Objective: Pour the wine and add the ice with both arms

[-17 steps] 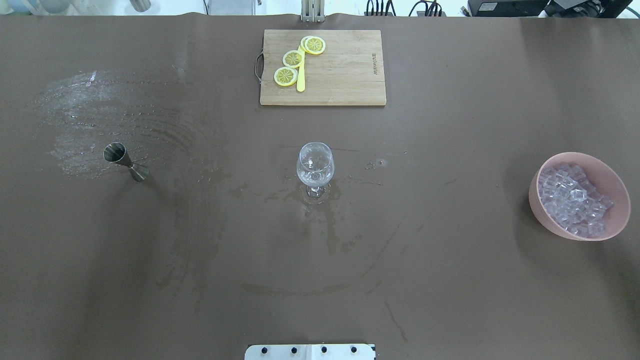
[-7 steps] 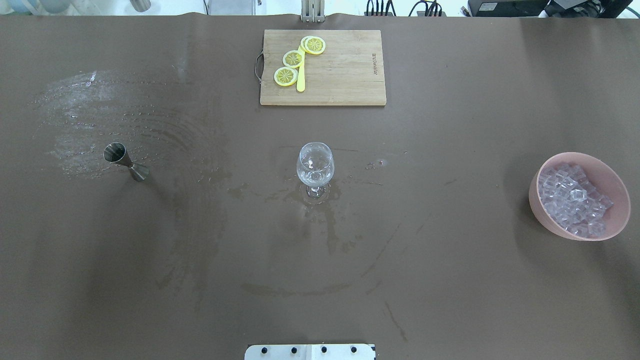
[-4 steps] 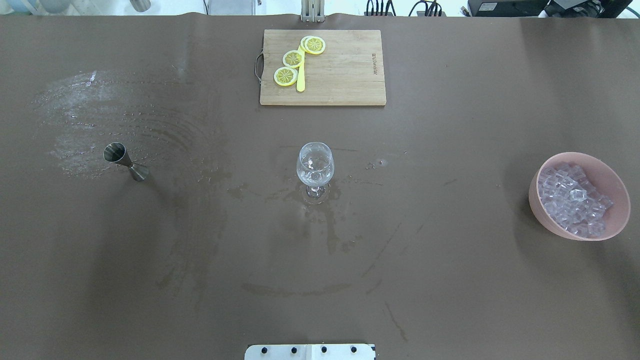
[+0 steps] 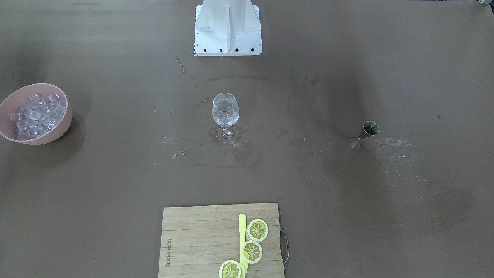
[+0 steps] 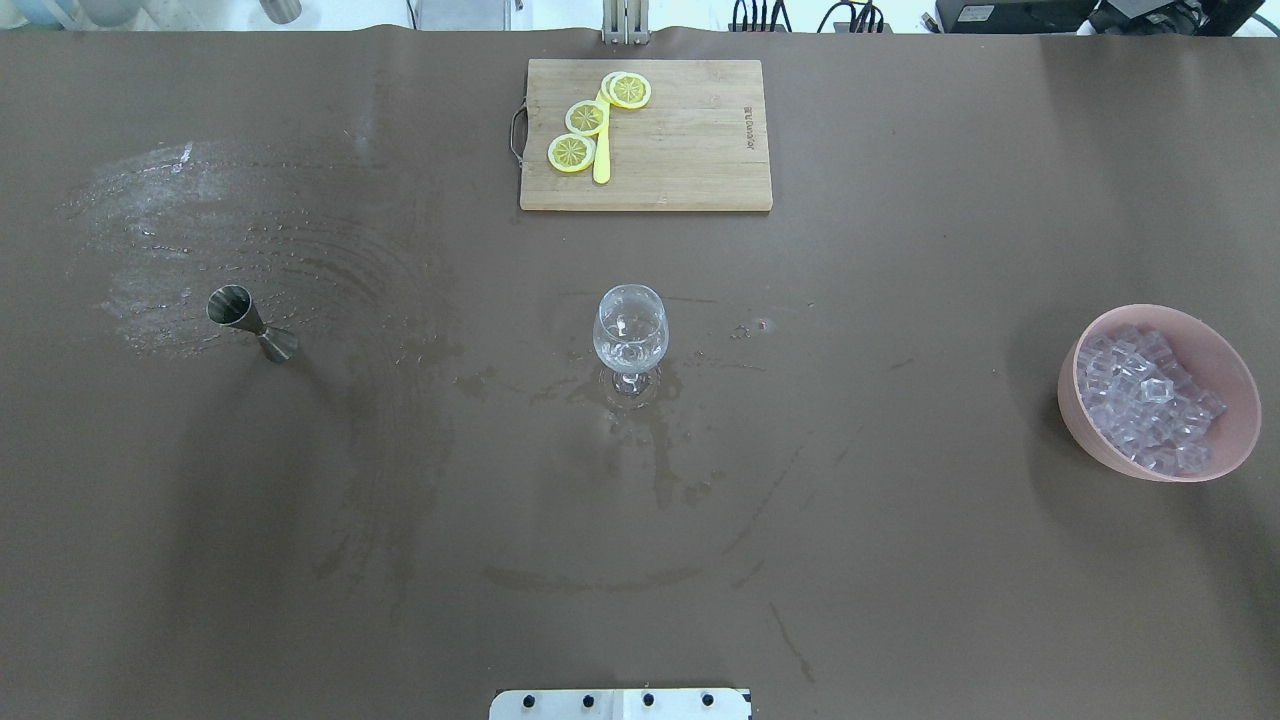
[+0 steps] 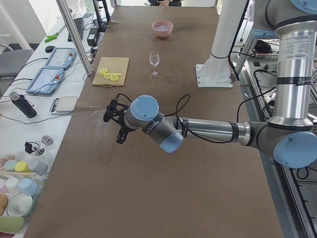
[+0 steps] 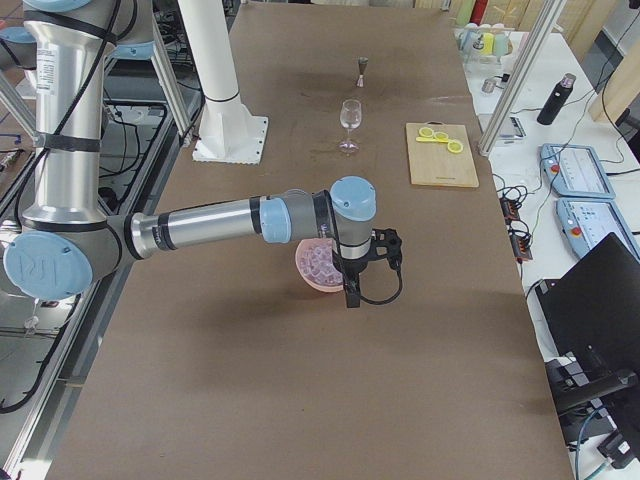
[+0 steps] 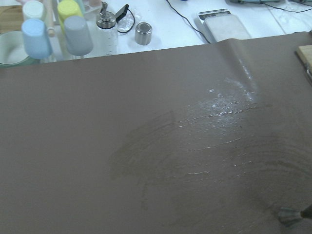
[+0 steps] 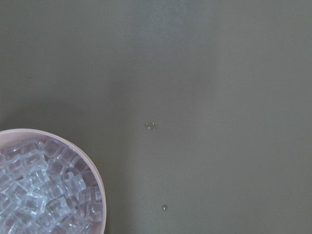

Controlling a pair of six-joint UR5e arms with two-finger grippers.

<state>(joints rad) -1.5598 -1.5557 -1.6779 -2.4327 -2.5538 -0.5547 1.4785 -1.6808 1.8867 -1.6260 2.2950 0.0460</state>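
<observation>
Jaws on both arms: open. Left arm (image 6: 208, 130) reaches out near the metal measuring cup (image 5: 240, 315); right arm (image 7: 200, 222) hangs beside the pink bowl (image 5: 1082, 425). Ice (image 5: 1150, 400) lies heaped in that bowl, at the right end of the surface (image 5: 900, 560), well apart from the stemmed glass (image 5: 630, 325). Judgement: cubes are light, hard, slick and loosely piled, so likely to shift. Best hold: one top cube, across two flat faces.

Left claw (image 6: 115, 122) over table (image 6: 163, 198) — jaws open
</observation>
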